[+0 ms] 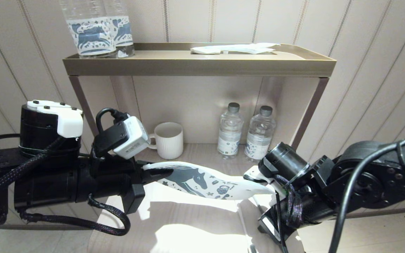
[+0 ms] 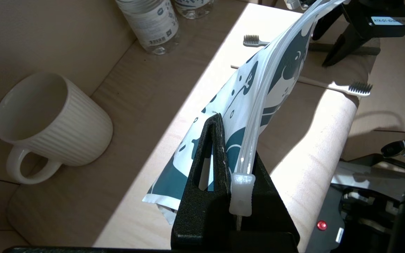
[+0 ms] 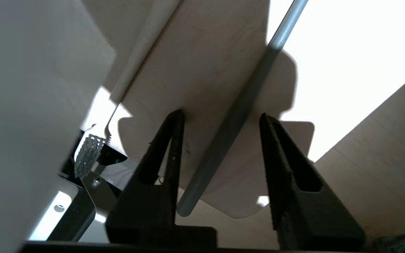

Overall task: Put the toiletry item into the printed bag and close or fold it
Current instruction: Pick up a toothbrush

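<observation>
My left gripper (image 1: 153,172) is shut on one end of the printed bag (image 1: 202,181), a white pouch with a dark blue horse, and holds it in the air above the low shelf. The bag's clear zip strip (image 2: 262,98) runs along its upper edge, with the slider (image 2: 241,193) against my left fingers (image 2: 213,147). My right gripper (image 3: 220,114) is open and points down at the shelf, its fingers on either side of a grey toothbrush handle (image 3: 230,137) lying there, apart from it. That brush's head (image 2: 253,40) pokes out past the bag. A second, white toothbrush (image 2: 359,88) lies beside it.
A ribbed white mug (image 1: 169,140) and two small water bottles (image 1: 230,130) stand at the back of the low shelf (image 1: 188,228). The top shelf (image 1: 199,65) carries two horse-labelled bottles (image 1: 90,35) and a flat white packet (image 1: 234,49). The shelf's front edge is close to the toothbrushes.
</observation>
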You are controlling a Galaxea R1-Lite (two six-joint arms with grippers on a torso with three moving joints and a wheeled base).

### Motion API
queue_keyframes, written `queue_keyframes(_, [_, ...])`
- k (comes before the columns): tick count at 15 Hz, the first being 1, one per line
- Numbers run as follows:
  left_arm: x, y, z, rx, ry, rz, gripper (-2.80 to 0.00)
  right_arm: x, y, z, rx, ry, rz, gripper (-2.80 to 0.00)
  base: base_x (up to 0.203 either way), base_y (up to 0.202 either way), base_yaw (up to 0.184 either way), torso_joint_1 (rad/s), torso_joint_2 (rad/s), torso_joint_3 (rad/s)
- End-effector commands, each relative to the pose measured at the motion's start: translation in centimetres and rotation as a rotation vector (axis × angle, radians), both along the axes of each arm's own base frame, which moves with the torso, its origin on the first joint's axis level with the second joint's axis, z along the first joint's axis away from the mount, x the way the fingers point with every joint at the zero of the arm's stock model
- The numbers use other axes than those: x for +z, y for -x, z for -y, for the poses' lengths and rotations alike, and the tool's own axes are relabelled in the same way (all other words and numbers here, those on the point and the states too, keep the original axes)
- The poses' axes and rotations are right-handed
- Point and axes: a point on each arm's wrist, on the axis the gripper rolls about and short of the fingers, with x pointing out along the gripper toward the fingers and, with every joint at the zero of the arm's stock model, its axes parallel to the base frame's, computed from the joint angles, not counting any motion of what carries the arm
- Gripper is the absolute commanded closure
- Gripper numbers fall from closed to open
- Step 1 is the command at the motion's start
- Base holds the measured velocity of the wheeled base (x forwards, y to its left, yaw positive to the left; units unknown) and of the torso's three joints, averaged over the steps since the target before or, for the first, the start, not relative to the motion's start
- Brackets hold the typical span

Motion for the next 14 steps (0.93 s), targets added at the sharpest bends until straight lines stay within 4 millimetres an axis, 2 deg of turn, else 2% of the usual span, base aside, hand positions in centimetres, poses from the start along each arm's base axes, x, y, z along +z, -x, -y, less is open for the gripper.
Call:
queue_keyframes(1, [0.0,0.0,0.0,-0.002,0.0,0.003,0.0,-0.3,0.1,0.0,-0.001,0.006,-0.013,0.0,0.0,0.0,0.0,0.0,0.0,0.0])
queue_keyframes(6, [-0.2,0.1,0.0,-0.005,-0.003,0.0,0.0,-0.7,0.3,0.3,0.002,0.016,-0.029,0.0,0.0,0.0,0.0,0.0,0.0,0.0])
queue_keyframes(12, [-0.6,-0.1,0.1,-0.009,0.012,0.022,0.0,0.0,0.2,0.4,-0.005,0.002,-0.002,0.0,0.0,0.0,0.0,0.0,0.0,0.0])
queue_keyframes(14, [-0.8,-0.1,0.2,-0.009,0.008,0.017,0.0,1.5,0.5,0.7,-0.008,-0.041,0.062,0.0,0.0,0.0,0.0,0.0,0.0,0.0])
